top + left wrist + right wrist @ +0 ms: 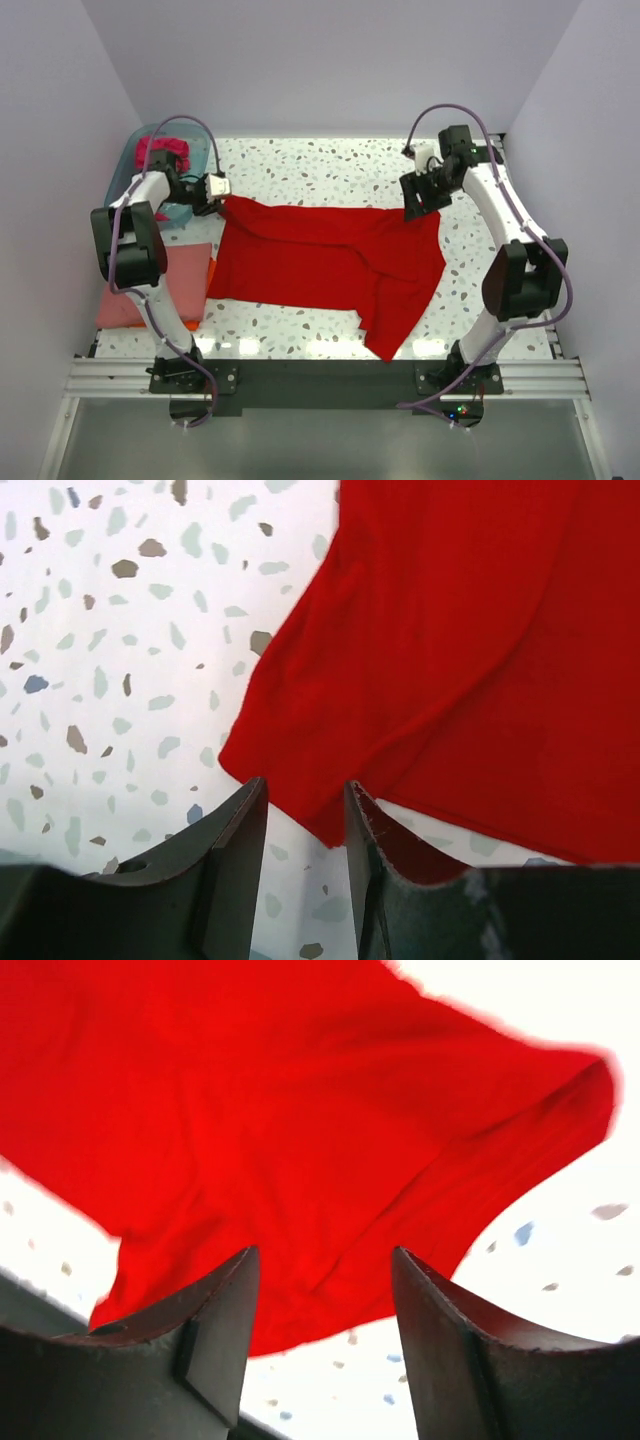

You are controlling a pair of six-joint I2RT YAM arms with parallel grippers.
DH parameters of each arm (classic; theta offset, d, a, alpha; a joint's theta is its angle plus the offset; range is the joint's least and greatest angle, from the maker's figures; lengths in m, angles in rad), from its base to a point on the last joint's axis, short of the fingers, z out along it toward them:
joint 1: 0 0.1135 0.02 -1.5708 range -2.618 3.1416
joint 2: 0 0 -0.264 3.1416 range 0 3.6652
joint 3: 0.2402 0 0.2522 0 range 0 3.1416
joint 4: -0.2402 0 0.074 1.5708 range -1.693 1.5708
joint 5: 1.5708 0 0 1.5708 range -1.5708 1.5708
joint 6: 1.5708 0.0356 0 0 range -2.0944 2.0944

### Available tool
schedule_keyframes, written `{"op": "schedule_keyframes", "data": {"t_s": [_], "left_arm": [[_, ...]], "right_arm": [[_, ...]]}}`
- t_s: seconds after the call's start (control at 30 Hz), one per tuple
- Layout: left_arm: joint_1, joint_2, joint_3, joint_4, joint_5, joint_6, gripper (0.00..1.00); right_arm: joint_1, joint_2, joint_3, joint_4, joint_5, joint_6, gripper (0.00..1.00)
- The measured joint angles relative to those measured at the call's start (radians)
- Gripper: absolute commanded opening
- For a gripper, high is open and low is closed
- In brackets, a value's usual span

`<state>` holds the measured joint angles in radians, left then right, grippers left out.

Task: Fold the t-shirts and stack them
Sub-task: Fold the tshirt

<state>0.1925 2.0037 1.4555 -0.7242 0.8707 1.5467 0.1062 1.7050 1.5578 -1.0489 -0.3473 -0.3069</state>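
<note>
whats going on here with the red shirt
Two robot arms are working through t-shirts to fold. A red t-shirt lies spread out on the table, not yet folded into a rectangle. The left fingers and right fingers are open at its two far corners, gripping nothing. A salmon-pink folded shirt lies by the left arm, and a magenta shirt sits in the teal tub.

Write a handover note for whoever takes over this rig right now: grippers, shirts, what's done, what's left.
Left gripper: open at the far-left corner of the red t-shirt, which lies spread mid-table.
Right gripper: open over its far-right corner.
Done: salmon-pink t-shirt folded, near left.
Waiting: magenta t-shirt in the teal tub.
To do: fold the red one, stack it, then the magenta one.
</note>
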Motion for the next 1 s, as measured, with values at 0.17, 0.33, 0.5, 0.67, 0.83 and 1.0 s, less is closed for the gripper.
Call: {"op": "schedule_keyframes", "data": {"t_s": [0.17, 0.33, 0.5, 0.67, 0.83, 1.0], "left_arm": [[-0.027, -0.055, -0.003, 0.066, -0.016, -0.209, 0.44], [-0.07, -0.106, -0.054, 0.169, -0.065, -0.409, 0.45], [-0.075, -0.108, -0.073, 0.184, -0.092, -0.554, 0.47], [-0.076, -0.113, -0.094, 0.166, -0.091, -0.618, 0.49], [-0.081, -0.161, -0.185, 0.129, -0.098, -0.632, 0.49], [-0.109, -0.203, -0.252, 0.104, -0.114, -0.634, 0.48]], "right_arm": [[-0.051, 0.179, 0.123, 0.104, 0.076, 0.097, 0.51], [-0.106, 0.311, 0.16, 0.154, 0.132, 0.166, 0.5], [-0.111, 0.371, 0.177, 0.193, 0.127, 0.211, 0.51], [-0.105, 0.431, 0.22, 0.224, 0.109, 0.237, 0.5], [-0.105, 0.486, 0.258, 0.236, 0.094, 0.252, 0.48], [-0.113, 0.507, 0.264, 0.234, 0.091, 0.266, 0.47]]}}
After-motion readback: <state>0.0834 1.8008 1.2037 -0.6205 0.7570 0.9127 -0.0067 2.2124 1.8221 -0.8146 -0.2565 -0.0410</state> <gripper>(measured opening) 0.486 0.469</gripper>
